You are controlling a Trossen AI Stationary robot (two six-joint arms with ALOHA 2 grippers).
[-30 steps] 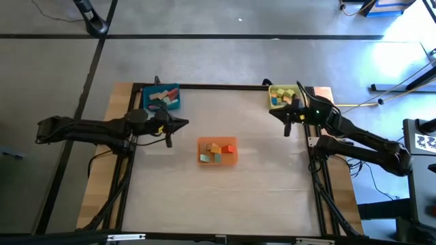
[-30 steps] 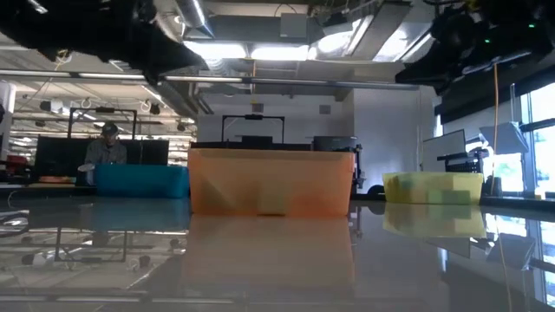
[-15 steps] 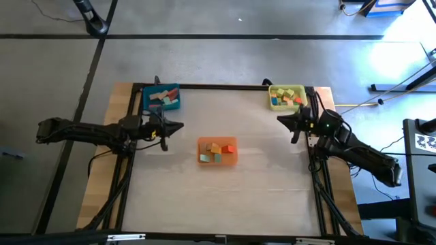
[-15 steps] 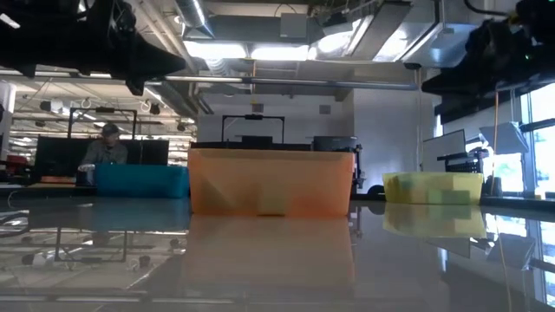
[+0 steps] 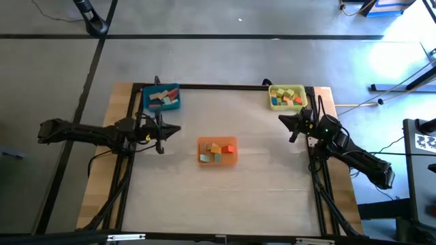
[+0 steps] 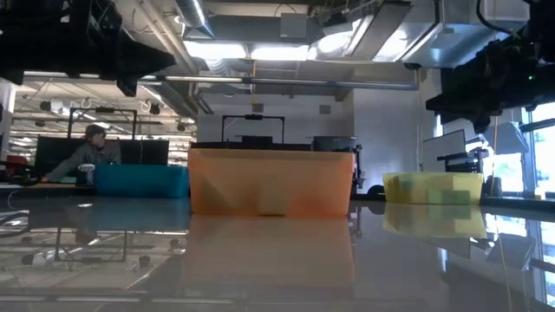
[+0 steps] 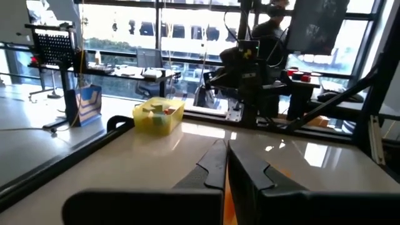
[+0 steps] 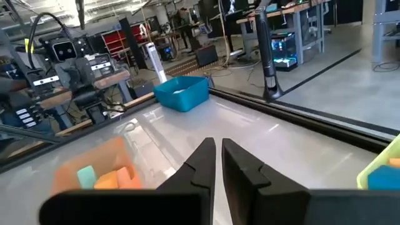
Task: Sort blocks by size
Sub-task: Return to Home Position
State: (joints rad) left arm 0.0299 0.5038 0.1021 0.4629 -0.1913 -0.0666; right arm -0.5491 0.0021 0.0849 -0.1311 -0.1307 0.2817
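Withdrawal of both arms to rest, by my reading the step in hand, with no loose piece visible on the tabletop [image 5: 259,190]. Draw the left gripper [image 5: 174,128] straight back, away from the orange tray [image 5: 218,163] lying ahead of its tips and slightly aside, and keep clear of the blue tray [image 5: 162,109] near its flank. Pull the right gripper [image 5: 287,122] back likewise, minding the yellow tray [image 5: 271,99] just off its side. Move slowly and level; nothing to carry, so no cause to hurry or dip. Fingers of each pressed together or very nearly, only a thin slit showing in the wrist views, clamped on nothing. Blocks [image 5: 215,148] all inside the three trays: small chunky wooden pieces in red, orange, yellow, green, pale blue and tan, heaped loosely, seemingly longer ones in the blue tray, mixed little ones in the yellow tray, squarish ones in the orange tray between the two grippers.
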